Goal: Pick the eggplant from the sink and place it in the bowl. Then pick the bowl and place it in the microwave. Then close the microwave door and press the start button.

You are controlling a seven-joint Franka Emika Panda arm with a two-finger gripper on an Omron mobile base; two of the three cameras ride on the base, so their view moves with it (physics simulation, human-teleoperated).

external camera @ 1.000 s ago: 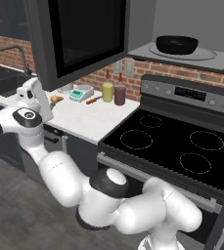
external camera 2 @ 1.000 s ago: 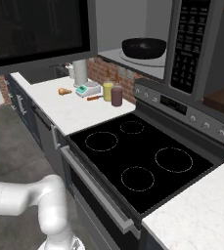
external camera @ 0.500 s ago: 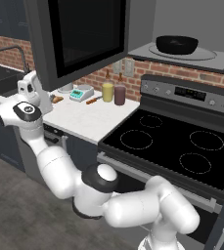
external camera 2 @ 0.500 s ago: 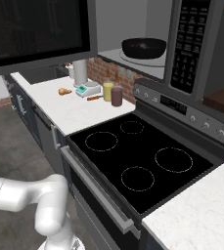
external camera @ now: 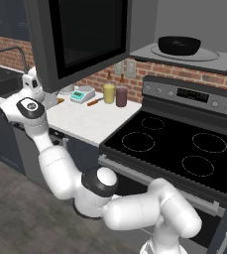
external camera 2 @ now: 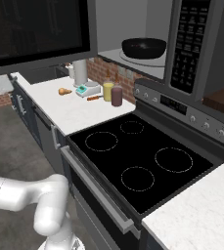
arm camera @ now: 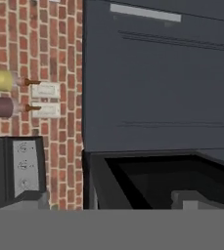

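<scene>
bowl sits in microwave | door hangs open, so I put arm behind it to push | pincer released, nothing held

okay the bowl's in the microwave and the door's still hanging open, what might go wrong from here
The microwave door stands wide open over the counter, and the arm is tucked beside its lower corner near the sink; a careless swing might knock the door rather than push it shut. The bowl sits near the middle of the glass plate, but a hard slam could jolt it. Bottles stand below the door's path.
</scene>
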